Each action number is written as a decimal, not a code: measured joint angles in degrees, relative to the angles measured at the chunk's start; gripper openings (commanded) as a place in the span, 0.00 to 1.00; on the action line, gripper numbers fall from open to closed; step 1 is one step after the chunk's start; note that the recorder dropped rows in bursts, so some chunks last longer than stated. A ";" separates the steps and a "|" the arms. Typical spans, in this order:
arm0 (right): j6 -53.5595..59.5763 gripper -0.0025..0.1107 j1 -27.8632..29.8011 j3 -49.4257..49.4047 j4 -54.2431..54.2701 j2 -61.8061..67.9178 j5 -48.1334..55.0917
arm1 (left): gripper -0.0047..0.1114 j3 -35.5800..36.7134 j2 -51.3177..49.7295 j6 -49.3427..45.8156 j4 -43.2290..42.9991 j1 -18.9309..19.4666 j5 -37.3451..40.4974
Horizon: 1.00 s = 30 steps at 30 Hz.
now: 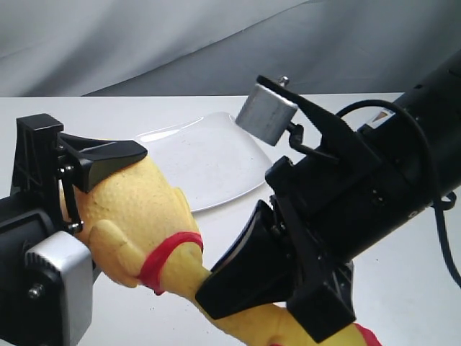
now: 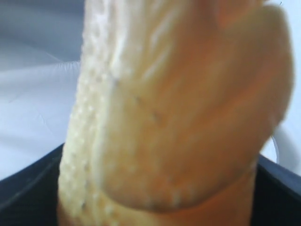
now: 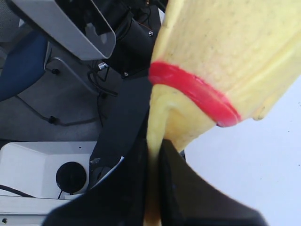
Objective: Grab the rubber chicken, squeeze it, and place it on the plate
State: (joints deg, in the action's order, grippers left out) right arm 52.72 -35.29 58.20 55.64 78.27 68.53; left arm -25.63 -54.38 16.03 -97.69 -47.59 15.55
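The yellow rubber chicken (image 1: 137,209) hangs above the table, stretched between both arms, its red neck band (image 1: 167,259) showing in the middle. My left gripper (image 1: 86,187) is open around its fat bumpy body (image 2: 178,113), which fills the left wrist view. My right gripper (image 1: 248,288) is shut on the thin neck (image 3: 153,155), pinched flat between the black fingers just past the red band (image 3: 197,94). The glossy white plate (image 1: 209,162) lies on the table behind the chicken, with nothing on it.
The white table (image 1: 403,288) runs under both arms. A grey backdrop (image 1: 144,43) hangs behind it. In the right wrist view the left arm's grey camera block (image 3: 70,28), cables and a white base unit (image 3: 42,169) show beyond the chicken.
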 measured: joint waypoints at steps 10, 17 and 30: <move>-1.72 0.02 0.00 0.00 -2.63 -0.45 3.70 | 0.15 0.04 1.12 0.48 -1.07 0.23 -8.35; -4.48 0.02 0.00 0.00 -5.09 -0.78 -0.27 | 0.05 0.13 5.72 0.58 -1.92 0.35 -9.36; -5.17 0.02 0.00 0.00 -3.26 -0.78 -8.33 | 0.70 0.13 6.10 0.91 -0.09 0.35 -5.58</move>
State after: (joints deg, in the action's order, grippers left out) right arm 47.55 -35.29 58.20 52.38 77.49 60.20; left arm -25.50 -48.28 16.93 -97.78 -47.24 9.97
